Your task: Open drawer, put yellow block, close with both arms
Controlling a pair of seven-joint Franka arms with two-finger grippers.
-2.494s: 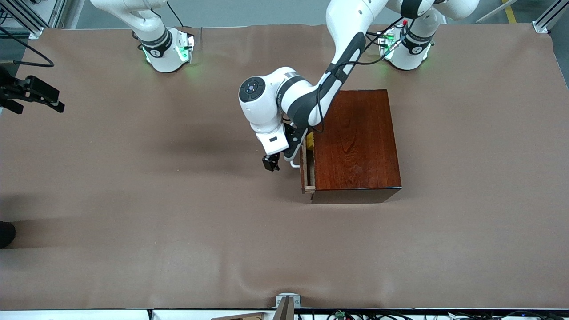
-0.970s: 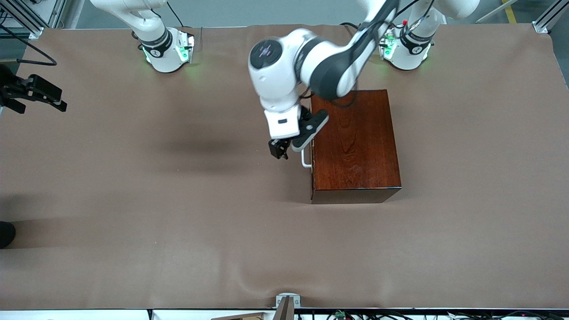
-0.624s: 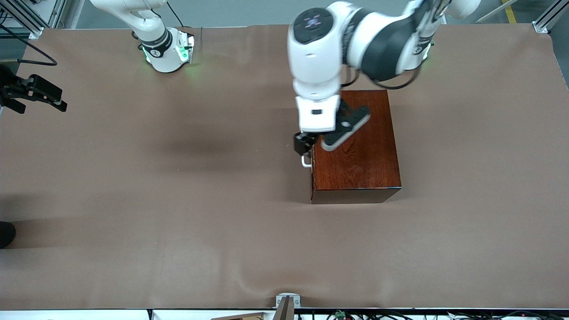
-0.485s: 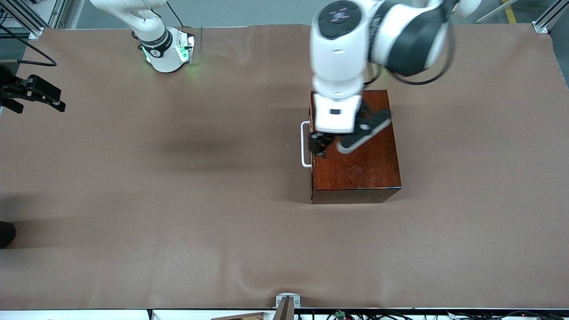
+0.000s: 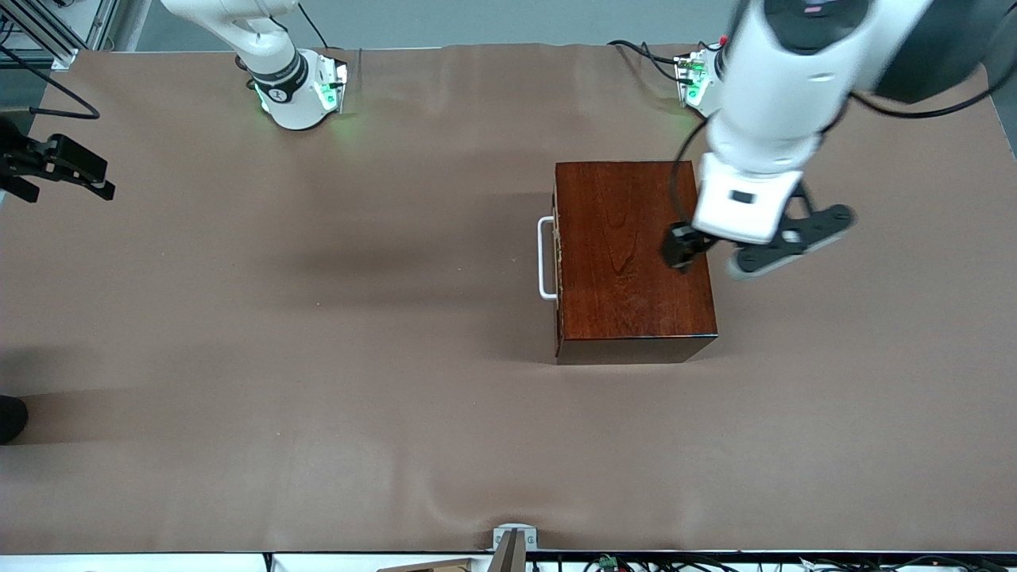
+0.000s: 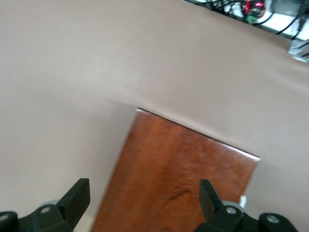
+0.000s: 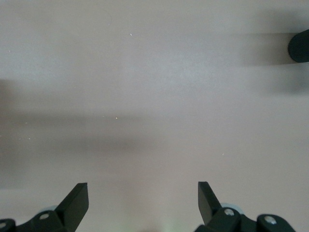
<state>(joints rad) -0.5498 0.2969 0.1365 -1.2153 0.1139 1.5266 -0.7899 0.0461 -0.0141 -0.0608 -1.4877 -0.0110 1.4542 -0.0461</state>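
Hovering above the glossy reddish-brown wooden box (image 5: 634, 258), my left gripper (image 5: 680, 247) hangs over its top near the edge toward my left arm's end of the table. My fingers (image 6: 77, 197) are spread wide with nothing between them. The drawer (image 5: 557, 258) is pushed fully in; its white U-shaped bar handle (image 5: 544, 258) juts from the box at nine o'clock. I cannot see the yellow block. At about nine o'clock of the brown table cover (image 5: 318, 357), my right gripper (image 5: 59, 163) waits over bare cover, fingers (image 7: 76, 199) wide apart and empty.
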